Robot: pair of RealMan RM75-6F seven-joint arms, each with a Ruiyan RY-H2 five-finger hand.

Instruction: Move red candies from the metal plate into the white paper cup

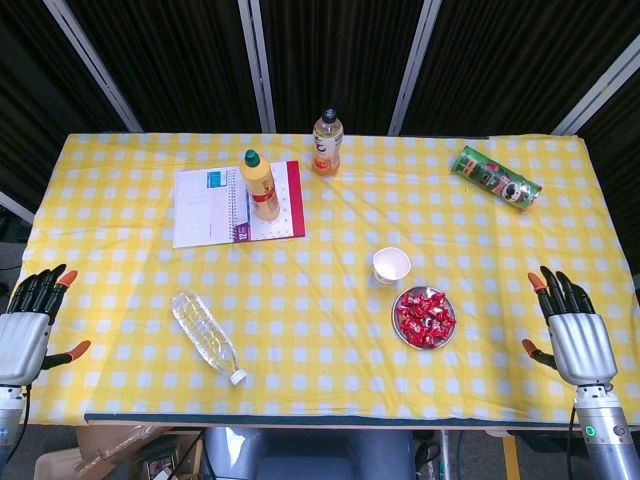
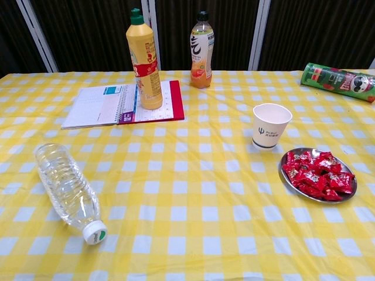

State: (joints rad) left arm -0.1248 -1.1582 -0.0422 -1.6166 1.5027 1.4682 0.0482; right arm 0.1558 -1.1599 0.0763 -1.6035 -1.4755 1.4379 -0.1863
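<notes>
Several red candies (image 1: 423,315) (image 2: 317,174) lie heaped on a small round metal plate (image 1: 398,326) (image 2: 285,177) at the table's front right. Just behind it stands the white paper cup (image 1: 391,266) (image 2: 270,124), upright and apparently holding nothing. My right hand (image 1: 570,327) hovers at the table's right edge, fingers spread, holding nothing, well to the right of the plate. At the left edge my left hand (image 1: 28,322) is likewise open, far from the plate. The chest view shows neither hand.
A clear plastic bottle (image 1: 205,334) (image 2: 66,189) lies on its side at front left. A yellow bottle (image 1: 260,184) (image 2: 144,60) stands on an open notebook (image 1: 212,205) (image 2: 99,105). Behind are an orange drink bottle (image 1: 326,142) (image 2: 201,50) and a lying green chip can (image 1: 496,178) (image 2: 338,81).
</notes>
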